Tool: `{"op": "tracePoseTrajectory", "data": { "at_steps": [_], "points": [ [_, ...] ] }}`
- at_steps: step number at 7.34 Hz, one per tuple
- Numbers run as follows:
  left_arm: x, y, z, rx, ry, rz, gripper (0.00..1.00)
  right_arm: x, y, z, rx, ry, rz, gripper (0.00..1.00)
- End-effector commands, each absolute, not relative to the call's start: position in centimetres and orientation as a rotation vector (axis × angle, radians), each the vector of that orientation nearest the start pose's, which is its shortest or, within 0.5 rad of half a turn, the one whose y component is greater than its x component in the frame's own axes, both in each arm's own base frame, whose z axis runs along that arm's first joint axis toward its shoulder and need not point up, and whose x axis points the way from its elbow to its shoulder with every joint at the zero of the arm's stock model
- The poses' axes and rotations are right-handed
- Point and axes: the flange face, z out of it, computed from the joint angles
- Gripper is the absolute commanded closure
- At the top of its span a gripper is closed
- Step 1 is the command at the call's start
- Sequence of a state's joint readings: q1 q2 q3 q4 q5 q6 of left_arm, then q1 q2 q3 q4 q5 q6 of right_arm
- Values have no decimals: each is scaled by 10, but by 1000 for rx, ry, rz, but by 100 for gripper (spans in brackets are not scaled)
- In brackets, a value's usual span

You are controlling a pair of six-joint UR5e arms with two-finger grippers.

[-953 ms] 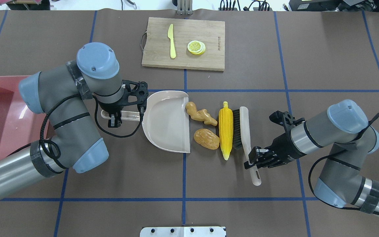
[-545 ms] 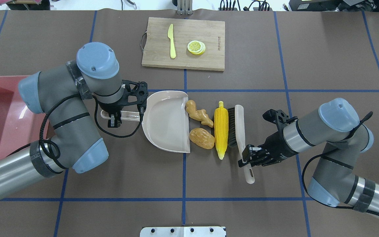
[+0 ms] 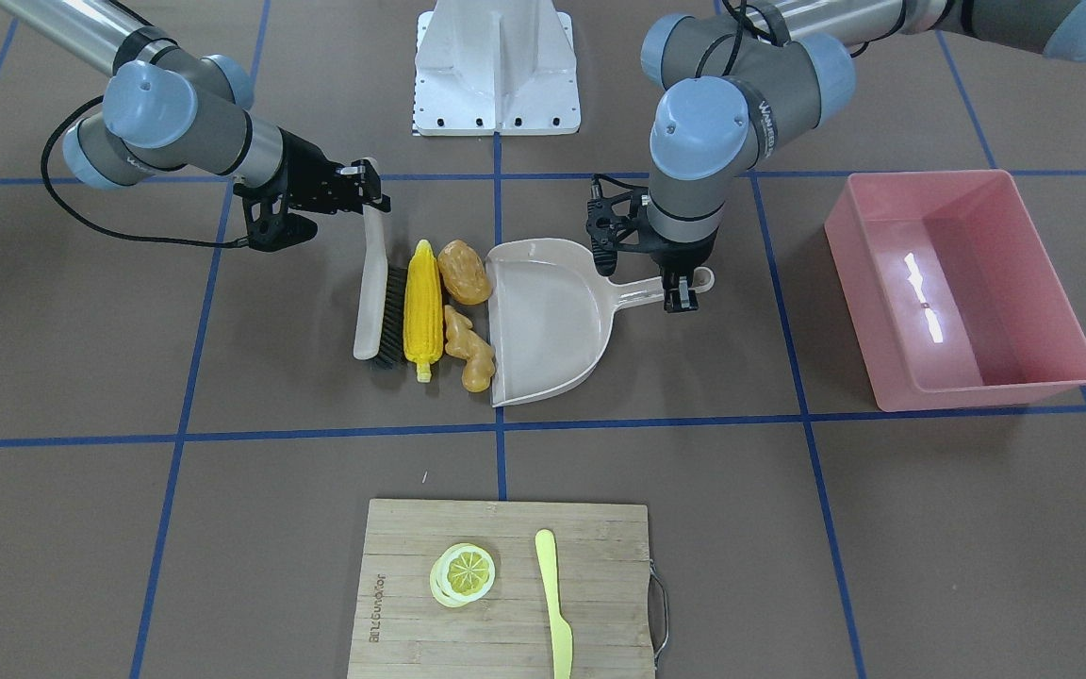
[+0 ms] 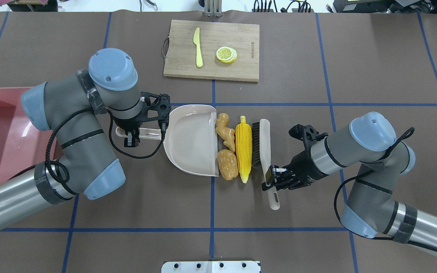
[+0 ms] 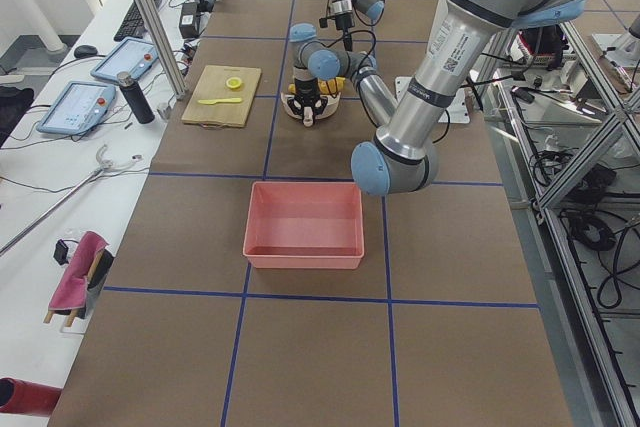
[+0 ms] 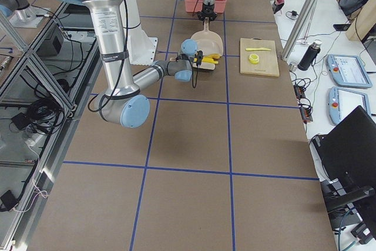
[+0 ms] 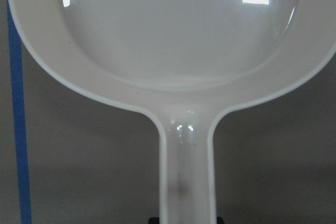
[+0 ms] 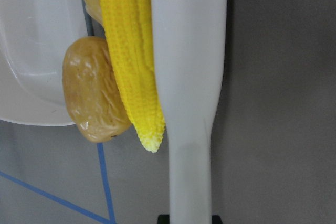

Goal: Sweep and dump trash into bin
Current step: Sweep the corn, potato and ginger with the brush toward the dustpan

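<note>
Both tight: right fingers (image 4: 269, 174) on brush (image 4: 264, 144), left fingers (image 4: 129, 141) on dustpan (image 4: 190, 140).

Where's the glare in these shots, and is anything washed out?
Front-facing view: white light streaks inside the pink bin. Left wrist view: bright highlights on the glossy dustpan, nothing washed out. Right wrist view: the brush looks evenly lit, no glare.

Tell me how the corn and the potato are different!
The corn is long, thin and bright yellow; the potato is short, round and orange-brown. The corn has a pointed tip; the potato is blunt. The corn lies right against the brush; the potato sits at the dustpan's open edge. Both are toy foods lying on the table between brush and dustpan.
</note>
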State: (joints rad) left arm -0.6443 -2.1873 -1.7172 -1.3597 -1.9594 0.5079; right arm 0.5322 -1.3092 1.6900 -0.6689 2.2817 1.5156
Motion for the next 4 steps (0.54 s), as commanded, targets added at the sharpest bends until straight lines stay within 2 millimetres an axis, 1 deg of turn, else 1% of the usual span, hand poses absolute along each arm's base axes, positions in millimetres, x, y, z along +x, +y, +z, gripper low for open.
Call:
{"op": "tracePoseTrajectory", "data": {
  "at_steps": [1, 3, 4],
  "points": [
    [473, -475, 262, 500, 532, 1485, 100, -478, -350, 342, -210, -1339, -55, 100],
    [472, -474, 261, 501, 529, 1483, 100, -496, -359, 323, -218, -1322, -46, 100],
    [472, -475, 261, 499, 531, 1483, 100, -501, -360, 319, -214, -1321, -44, 100]
  ]
}}
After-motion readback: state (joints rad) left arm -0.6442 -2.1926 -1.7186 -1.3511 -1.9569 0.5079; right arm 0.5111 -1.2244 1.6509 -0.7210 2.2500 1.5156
